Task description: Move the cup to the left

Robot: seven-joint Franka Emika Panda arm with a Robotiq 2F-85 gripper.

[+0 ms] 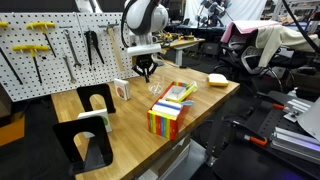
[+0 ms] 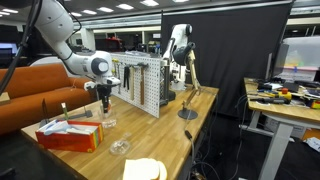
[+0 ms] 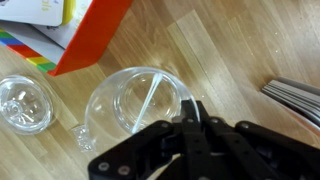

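Observation:
The cup is small and clear, with a thin clear stick inside it. It fills the middle of the wrist view, over the wooden table. My gripper has its two black fingers over the cup's near rim, not holding it. In both exterior views the gripper hangs straight down, just above the table, beside the rainbow-striped box. The cup is faint there, right under the fingertips. I cannot tell whether it rests on the table or hangs just above it.
A second small clear piece lies on the table near the cup. The striped box's orange side is close by. A pale yellow block, a white box with a dark face, black bookends and a tool pegboard surround the work area.

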